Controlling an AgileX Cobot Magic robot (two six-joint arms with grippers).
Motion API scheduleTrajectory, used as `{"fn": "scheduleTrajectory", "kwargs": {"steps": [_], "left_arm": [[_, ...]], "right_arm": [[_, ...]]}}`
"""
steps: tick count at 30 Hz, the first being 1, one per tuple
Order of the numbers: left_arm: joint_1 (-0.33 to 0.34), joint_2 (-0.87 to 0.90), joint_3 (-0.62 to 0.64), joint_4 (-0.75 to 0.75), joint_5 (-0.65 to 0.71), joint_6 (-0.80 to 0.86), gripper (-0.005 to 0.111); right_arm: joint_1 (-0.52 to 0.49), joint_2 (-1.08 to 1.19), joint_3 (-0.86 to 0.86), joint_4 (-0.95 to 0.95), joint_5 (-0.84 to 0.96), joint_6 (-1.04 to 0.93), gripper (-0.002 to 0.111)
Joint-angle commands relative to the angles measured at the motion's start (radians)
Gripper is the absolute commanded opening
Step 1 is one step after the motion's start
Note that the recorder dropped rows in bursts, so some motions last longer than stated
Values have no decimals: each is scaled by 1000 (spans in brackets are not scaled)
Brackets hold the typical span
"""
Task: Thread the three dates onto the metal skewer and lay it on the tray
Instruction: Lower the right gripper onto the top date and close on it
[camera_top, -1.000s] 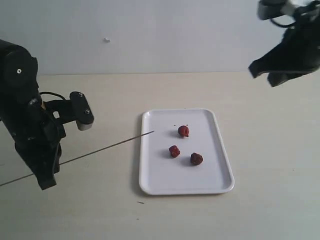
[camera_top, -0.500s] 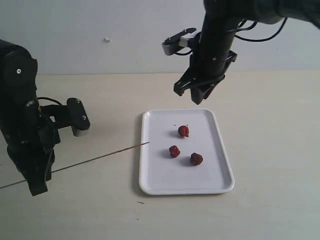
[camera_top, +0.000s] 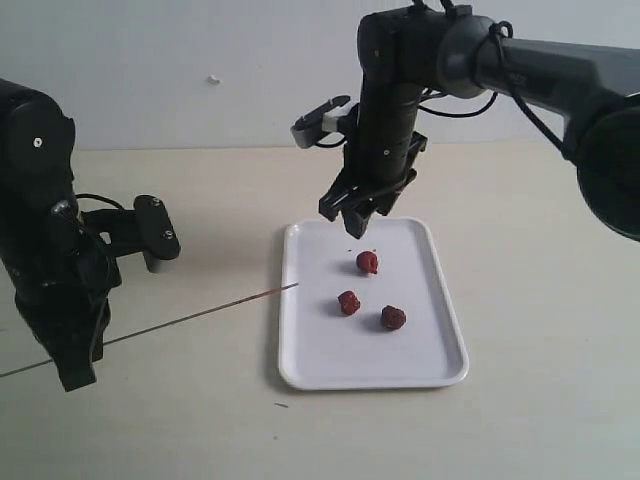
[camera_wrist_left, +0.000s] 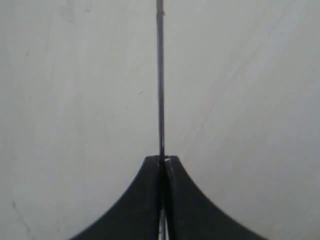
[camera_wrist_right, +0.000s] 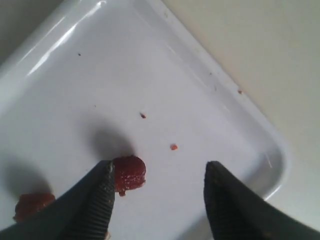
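Three dates lie on the white tray (camera_top: 430, 365): one at the back (camera_top: 367, 262), one in the middle (camera_top: 348, 302), one to its right (camera_top: 393, 317). My left gripper (camera_top: 78, 375) is shut on the thin metal skewer (camera_top: 200, 313), whose tip reaches the tray's left rim. In the left wrist view the skewer (camera_wrist_left: 160, 80) runs straight out from the closed fingertips (camera_wrist_left: 152, 167). My right gripper (camera_top: 355, 222) hangs open above the tray's back part, just over the back date. In the right wrist view that date (camera_wrist_right: 129, 174) sits by one finger (camera_wrist_right: 97, 200); another date (camera_wrist_right: 32, 205) shows at the edge.
The tray rests on a pale tabletop (camera_top: 540, 260) with a plain wall behind. Small red crumbs (camera_wrist_right: 173, 147) lie on the tray floor. A tiny dark speck (camera_top: 281, 405) lies on the table in front of the tray.
The right arm has swung in from the far right and come down over the tray's back part. The left arm with the skewer shifted slightly left and then held still.
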Motion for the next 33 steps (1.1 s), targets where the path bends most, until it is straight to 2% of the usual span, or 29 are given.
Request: {"fn": "scheduleTrajectory", "kwargs": {"steps": [1,7,33], "left_arm": [[2,-4,1,-15,-13,-1,0],[2,-4,1,-17,-24,-1,0],[2,-4,1,-17,-39,-1,0]], "right_arm": [[3,25,-9,11,2,-10,54],[3,56,-9,74,2,-10,54],[3,62,48,69,2,19,54]]}}
